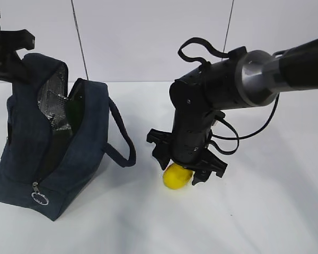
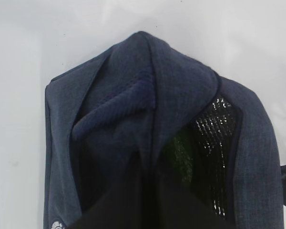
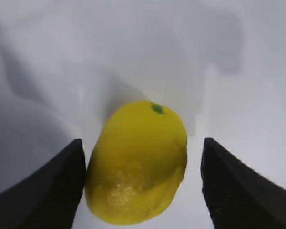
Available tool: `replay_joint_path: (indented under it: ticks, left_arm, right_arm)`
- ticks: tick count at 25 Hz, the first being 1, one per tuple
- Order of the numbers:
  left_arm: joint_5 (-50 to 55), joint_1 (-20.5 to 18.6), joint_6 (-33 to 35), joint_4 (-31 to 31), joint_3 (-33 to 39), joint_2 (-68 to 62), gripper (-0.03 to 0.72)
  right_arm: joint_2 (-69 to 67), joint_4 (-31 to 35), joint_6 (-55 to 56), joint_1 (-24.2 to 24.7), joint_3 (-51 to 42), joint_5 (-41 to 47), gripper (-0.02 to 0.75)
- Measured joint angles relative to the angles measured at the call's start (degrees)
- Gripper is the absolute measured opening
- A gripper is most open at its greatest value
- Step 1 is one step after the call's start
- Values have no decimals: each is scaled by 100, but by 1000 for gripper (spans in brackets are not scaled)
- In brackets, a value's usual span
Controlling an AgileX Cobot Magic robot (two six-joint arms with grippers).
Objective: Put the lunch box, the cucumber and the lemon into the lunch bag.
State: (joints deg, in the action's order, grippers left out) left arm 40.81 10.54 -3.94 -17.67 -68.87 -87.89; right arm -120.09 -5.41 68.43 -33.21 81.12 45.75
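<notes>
Bag: standing open at left of table, mouth gaping; something green showing inside, likely the cucumber; box not visible.
Left gripper: out of clear view, pinching the bag's top edge shut-jawed, judging by the lifted fabric.
Right gripper: pointing down, jaws standing wide, straddling the lemon, nothing gripped yet.
Lemon: lying on table, right of bag; remaining to be packed.

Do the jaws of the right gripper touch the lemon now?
Cannot tell. In the right wrist view the lemon lies between the open jaws: a clear gap on one side, but the other jaw meets its edge with no gap visible.
</notes>
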Motion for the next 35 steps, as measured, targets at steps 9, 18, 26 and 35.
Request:
replay_joint_path:
  ticks: [9,18,26,35]
  left_arm:
    - [0,0,0,0,0,0,-6]
    - [-10,0,0,0,0,0,-6]
    - [-10,0,0,0,0,0,-6]
    - [-20,0,0,0,0,-12,-6]
  right_arm:
    - [-23,12,-138,0,0,-111,565]
    - [-52,43,-275,0,0,-111,462]
    - [-52,43,-417,0,0,-111,421]
    - [-75,43,-1555,0,342,601,419]
